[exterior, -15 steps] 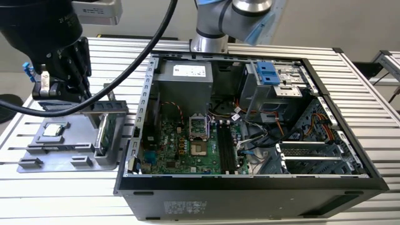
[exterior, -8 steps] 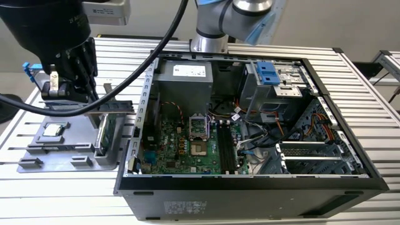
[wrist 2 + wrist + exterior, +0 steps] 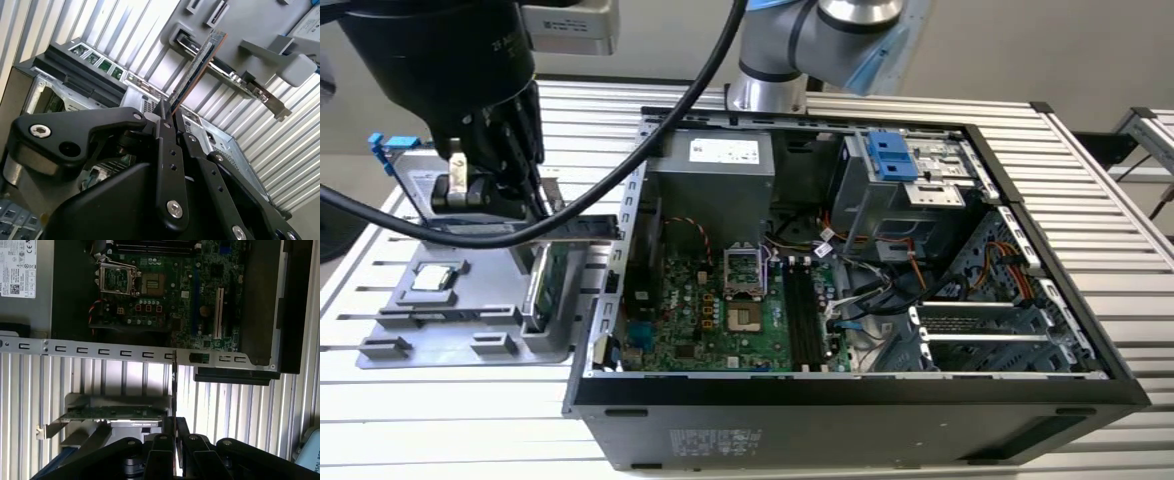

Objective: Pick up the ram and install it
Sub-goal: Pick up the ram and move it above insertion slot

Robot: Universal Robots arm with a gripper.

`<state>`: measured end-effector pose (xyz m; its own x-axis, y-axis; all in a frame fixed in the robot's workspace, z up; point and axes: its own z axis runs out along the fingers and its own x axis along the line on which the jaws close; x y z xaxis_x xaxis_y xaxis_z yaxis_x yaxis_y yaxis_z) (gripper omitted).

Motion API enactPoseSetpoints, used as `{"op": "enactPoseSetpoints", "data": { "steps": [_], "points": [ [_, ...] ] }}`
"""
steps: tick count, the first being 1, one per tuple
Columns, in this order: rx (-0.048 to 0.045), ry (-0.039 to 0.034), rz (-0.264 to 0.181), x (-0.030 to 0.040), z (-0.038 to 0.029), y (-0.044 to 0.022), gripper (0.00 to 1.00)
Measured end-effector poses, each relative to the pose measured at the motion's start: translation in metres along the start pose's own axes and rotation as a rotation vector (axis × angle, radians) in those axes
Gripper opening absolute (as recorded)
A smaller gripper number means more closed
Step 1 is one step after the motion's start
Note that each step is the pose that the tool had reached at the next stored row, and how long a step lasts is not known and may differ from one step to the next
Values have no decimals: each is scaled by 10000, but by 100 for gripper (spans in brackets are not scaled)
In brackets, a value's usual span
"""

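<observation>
Ribbed silver aluminium slats form the table (image 3: 440,420) under everything. On it lies an open black metal tower case (image 3: 854,430) with its green motherboard (image 3: 700,320) facing up. Beside the case, towards the exterior view's left, we see a grey moulded parts tray (image 3: 454,325). A tall green expansion card (image 3: 115,413) with a metal bracket stands on edge in it.

The arm's black two-finger gripper (image 3: 169,111) hangs over that tray, its fingers pinched on the ram (image 3: 197,75), a thin blue-green circuit-board stick with small dark chips. In the first wrist view we see the ram (image 3: 173,385) edge-on as a slim dark line reaching from the fingers towards the case's perforated rim. It sits outside the case, near the side wall and well apart from the long black memory slots (image 3: 807,320) on the motherboard. It is wholly clear of the tray's holder.

We judge the step in hand to be carrying the stick off the tray, with installation not yet done. To do it well, we would want the board flat between the pads and held firmly, so that it neither twists nor slips. Any travel should be straight and unhurried, high enough that the stick clears the raised case wall. The thick black cable (image 3: 680,110) looping beside the arm could snag, so we would give it room.
</observation>
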<state>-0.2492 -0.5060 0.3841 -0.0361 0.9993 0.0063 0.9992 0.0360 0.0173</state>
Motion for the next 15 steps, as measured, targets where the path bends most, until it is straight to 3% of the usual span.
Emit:
{"op": "enactPoseSetpoints", "data": {
  "steps": [15],
  "points": [
    [3, 0, 0, -8, 4, 223, 0]
  ]
}}
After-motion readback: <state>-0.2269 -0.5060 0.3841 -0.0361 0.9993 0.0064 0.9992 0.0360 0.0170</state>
